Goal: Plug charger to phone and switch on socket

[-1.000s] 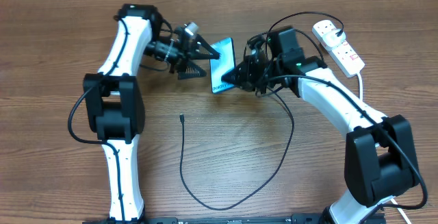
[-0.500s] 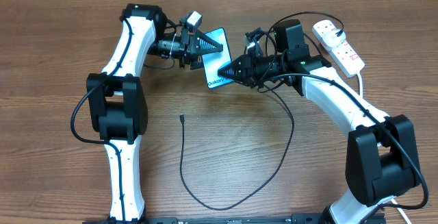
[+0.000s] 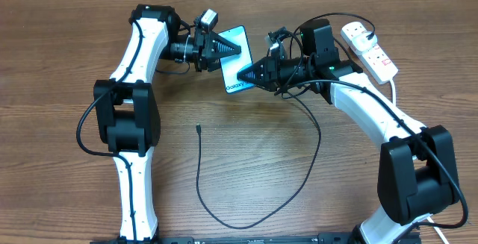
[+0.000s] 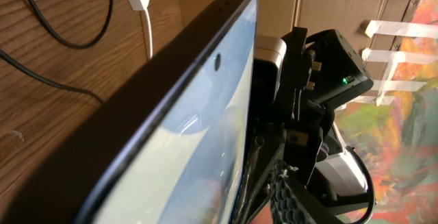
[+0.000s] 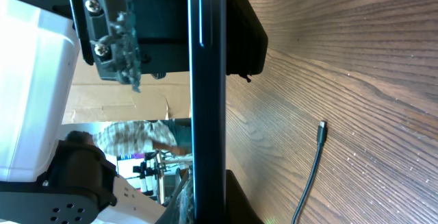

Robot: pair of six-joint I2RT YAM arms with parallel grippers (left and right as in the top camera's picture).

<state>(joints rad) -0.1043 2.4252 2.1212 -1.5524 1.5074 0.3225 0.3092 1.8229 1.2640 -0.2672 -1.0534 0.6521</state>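
Holding the phone [image 3: 231, 76] tilted above the table [image 3: 60, 162], the right gripper [image 3: 243, 74] is clamped shut on one end while the left gripper [image 3: 237, 50] straddles the other, grip unclear; slim, rigid and likely slippery, it seems best pinched across its flat faces.

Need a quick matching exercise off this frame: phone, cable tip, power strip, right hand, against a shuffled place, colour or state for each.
Column A
1. phone
2. cable tip
3. power strip
4. right hand

Column B
a. white, at the far right
b. lying loose on the table
c. light blue screen
d. shut on the phone's edge

Pairs: 1-c, 2-b, 3-a, 4-d
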